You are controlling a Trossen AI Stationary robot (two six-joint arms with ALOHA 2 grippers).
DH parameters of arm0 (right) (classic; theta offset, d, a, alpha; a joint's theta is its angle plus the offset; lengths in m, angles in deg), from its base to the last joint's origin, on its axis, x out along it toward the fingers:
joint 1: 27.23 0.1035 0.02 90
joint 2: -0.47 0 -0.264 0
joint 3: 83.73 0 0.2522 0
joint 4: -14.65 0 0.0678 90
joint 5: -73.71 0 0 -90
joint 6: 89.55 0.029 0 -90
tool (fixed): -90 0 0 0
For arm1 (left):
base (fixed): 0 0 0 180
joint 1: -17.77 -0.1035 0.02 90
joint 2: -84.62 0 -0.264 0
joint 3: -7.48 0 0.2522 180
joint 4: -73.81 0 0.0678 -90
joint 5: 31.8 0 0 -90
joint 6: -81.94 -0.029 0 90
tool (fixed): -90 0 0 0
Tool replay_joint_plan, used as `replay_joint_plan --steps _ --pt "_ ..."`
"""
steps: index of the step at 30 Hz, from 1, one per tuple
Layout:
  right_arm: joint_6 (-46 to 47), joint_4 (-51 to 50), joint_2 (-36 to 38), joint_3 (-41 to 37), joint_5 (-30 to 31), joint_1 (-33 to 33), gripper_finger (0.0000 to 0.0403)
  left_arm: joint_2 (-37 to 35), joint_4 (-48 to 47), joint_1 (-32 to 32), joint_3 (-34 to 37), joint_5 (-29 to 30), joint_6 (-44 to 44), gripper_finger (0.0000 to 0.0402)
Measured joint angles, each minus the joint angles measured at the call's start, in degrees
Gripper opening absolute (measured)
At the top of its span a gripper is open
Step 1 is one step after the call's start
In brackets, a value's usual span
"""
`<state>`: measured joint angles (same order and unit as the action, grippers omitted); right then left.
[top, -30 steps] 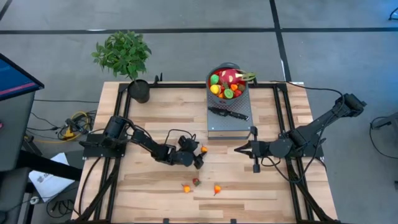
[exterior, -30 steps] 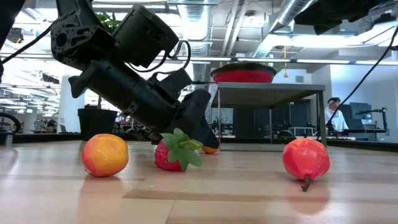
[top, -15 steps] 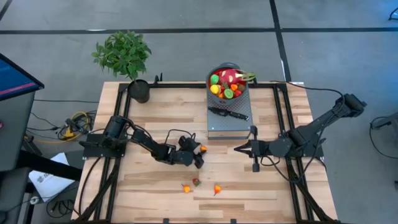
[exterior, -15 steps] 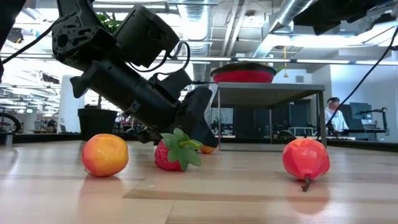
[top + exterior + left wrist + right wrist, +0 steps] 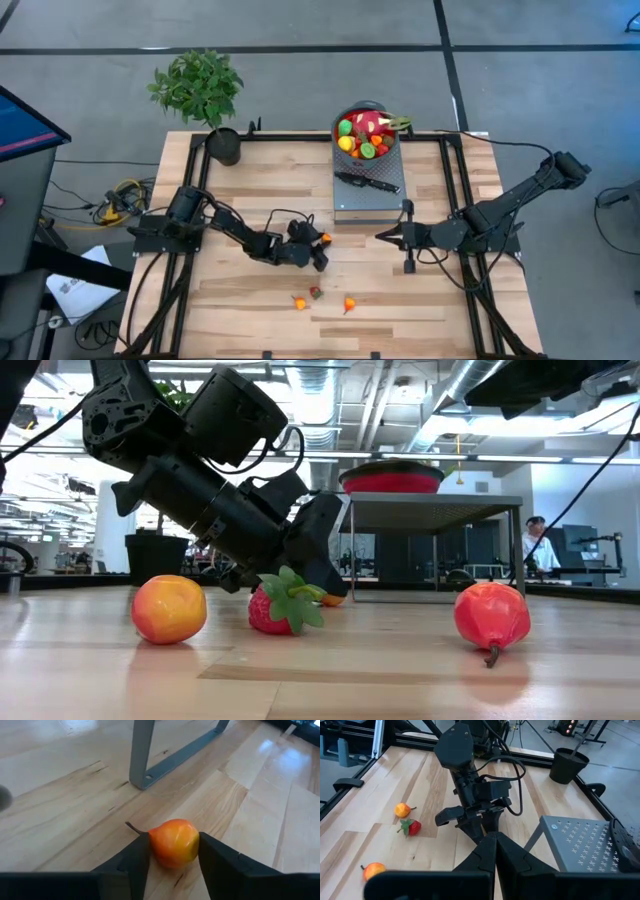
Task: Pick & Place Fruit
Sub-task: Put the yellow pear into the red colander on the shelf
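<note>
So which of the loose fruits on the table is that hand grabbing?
The orange-red pear, sitting between the left hand's fingers. The strawberry and the other two fruits lie apart from it, nearer the table's front edge.

Orange-red pear [image 5: 173, 842] on its side, between claw fingers [image 5: 136, 861]

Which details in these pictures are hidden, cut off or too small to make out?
- High view: the fruit in the red bowl overlap each other; a count is impossible.
- Low view: the left gripper covers most of the orange fruit behind the strawberry.
- Left wrist view: whether the fingers touch that fruit is unclear.
- Low view: the bowl's contents are hidden by its rim.
</note>
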<state>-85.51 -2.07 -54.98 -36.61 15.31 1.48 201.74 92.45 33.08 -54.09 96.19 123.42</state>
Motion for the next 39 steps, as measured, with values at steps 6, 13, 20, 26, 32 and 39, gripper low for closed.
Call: replay_joint_plan --steps 6,13,20,26,32,39 --pt "0.0 0.0 0.0 0.0 0.0 0.0 0.0 0.0 0.0 0.0 0.0 -0.2 0.0 0.0144" --pt "-0.1 0.0 0.0 0.0 0.0 0.0 0.0 -2.4 -0.2 0.0 0.1 -0.6 1.9 0.0144" --pt "-1.2 0.0 0.0 0.0 0.0 0.0 0.0 -11.6 -0.4 -0.1 0.0 -0.7 -2.8 0.0144" --pt "-1.7 0.2 0.0 0.0 0.0 0.0 0.0 -20.7 -0.5 -0.1 0.0 -0.5 -3.5 0.0143" --pt "-4.4 0.7 0.0 0.0 0.0 -0.3 0.0 -27.3 -0.5 -0.1 0.0 -1.7 -1.5 0.0143" --pt "-11.0 4.0 -0.2 0.0 0.0 -2.5 0.0 -29.9 -0.1 -0.1 0.0 -4.8 5.2 0.0143"
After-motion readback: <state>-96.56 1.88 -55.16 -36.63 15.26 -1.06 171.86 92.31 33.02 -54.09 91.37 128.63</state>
